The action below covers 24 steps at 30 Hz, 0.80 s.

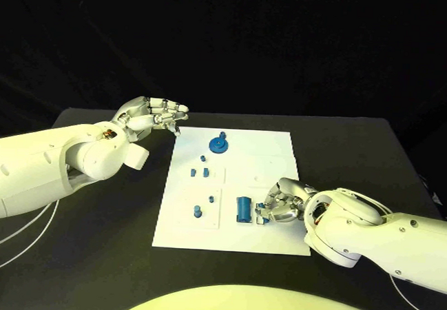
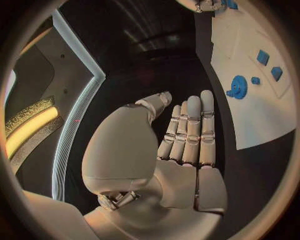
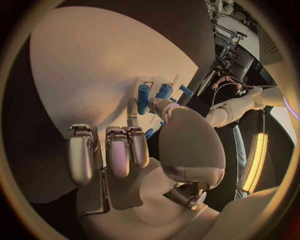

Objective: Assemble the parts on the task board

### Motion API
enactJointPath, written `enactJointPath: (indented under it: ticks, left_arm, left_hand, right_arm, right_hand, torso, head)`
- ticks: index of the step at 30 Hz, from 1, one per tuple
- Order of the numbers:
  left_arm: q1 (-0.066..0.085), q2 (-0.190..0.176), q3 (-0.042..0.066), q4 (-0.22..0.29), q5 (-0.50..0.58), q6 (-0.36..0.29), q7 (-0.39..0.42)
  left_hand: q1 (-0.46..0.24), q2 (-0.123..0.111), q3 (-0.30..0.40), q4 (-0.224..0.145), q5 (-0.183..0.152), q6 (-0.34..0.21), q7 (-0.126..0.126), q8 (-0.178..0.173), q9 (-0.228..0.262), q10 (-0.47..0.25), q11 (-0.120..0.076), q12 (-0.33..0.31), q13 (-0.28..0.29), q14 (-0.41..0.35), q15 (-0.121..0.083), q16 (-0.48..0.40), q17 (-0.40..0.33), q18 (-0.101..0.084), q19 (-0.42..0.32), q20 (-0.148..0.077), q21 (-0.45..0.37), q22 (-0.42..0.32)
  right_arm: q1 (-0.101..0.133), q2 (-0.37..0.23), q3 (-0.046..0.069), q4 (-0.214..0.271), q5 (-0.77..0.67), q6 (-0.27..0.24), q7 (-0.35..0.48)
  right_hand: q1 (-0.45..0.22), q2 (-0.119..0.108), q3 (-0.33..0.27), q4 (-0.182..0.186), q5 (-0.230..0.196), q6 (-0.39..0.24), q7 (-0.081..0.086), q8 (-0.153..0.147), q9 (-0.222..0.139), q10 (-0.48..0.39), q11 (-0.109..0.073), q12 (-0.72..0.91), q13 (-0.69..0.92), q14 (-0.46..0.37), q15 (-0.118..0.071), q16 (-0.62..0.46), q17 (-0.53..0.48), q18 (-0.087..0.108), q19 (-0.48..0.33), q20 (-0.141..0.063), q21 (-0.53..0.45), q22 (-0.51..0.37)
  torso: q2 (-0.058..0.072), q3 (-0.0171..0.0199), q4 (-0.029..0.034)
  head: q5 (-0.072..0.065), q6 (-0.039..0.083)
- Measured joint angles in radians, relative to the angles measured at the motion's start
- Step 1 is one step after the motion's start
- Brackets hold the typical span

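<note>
Task board (image 1: 273, 150) 12-to-3 o'clock quarter is bare white, open for passing. Blue disc part (image 1: 219, 144) blocks at 11 o'clock. Small blue parts (image 1: 201, 173) crowd the 9 o'clock strip. Right hand (image 1: 284, 200) plus blue cylinder (image 1: 244, 207) block 5 o'clock. Left hand (image 1: 152, 115) sits off the 11 o'clock corner.

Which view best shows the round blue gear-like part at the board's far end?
The left wrist view: the round blue gear-like part appears clear and unobstructed. The head view shows it smaller; the right wrist view doesn't clearly show it.
</note>
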Motion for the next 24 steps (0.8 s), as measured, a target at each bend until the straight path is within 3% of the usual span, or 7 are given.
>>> enactJointPath:
  ticks: [15, 20, 24]
  left_arm:
    - [0.0, 0.0, 0.0, -0.001, 0.0, 0.001, -0.002]
    - [0.0, 0.0, 0.0, -0.002, 0.0, 0.001, -0.003]
    - [0.0, 0.0, 0.0, -0.002, 0.0, 0.001, -0.003]
  left_hand:
    - [0.0, 0.0, 0.0, 0.0, 0.0, 0.0, 0.0, 0.0, 0.0, 0.0, 0.0, 0.0, 0.0, 0.0, 0.0, 0.0, -0.001, 0.0, 0.0, 0.0, 0.0, 0.0]
    - [0.0, 0.0, 0.0, 0.0, 0.0, 0.0, 0.0, 0.0, 0.0, 0.0, 0.0, 0.0, 0.0, 0.0, 0.0, 0.0, -0.001, 0.0, 0.0, 0.0, 0.0, 0.0]
    - [0.0, 0.0, 0.0, 0.0, 0.0, 0.0, 0.0, 0.0, 0.0, 0.0, 0.0, 0.0, -0.001, 0.0, 0.0, 0.0, -0.001, 0.0, 0.0, 0.0, 0.0, 0.0]
  right_arm:
    - [-0.001, -0.002, -0.001, 0.004, -0.008, 0.004, -0.003]
    - [-0.003, -0.002, -0.001, 0.008, -0.009, 0.004, -0.003]
    - [-0.003, -0.003, -0.001, 0.008, -0.01, 0.004, -0.003]
  right_hand:
    - [-0.027, -0.003, -0.011, 0.011, -0.023, 0.004, -0.004, 0.0, 0.002, 0.0, 0.0, 0.0, 0.0, 0.0, 0.0, 0.0, 0.0, 0.0, -0.001, -0.001, 0.0, 0.0]
    - [-0.082, -0.006, -0.05, 0.055, -0.126, 0.009, -0.001, 0.0, 0.003, 0.0, 0.0, 0.0, 0.0, 0.0, 0.0, 0.0, 0.0, 0.0, -0.004, -0.004, 0.0, 0.0]
    - [-0.108, 0.0, -0.085, 0.076, -0.183, 0.01, -0.003, 0.0, 0.003, 0.0, 0.0, 0.0, 0.0, 0.0, 0.0, 0.0, 0.0, 0.0, -0.004, -0.004, 0.0, 0.0]
  torso:
    - [0.0, 0.0, -0.0001]
    - [0.0, 0.0, -0.0001]
    - [0.0, 0.0001, -0.0001]
  head:
    - [0.001, -0.001]
    - [0.001, -0.001]
    - [0.001, -0.001]
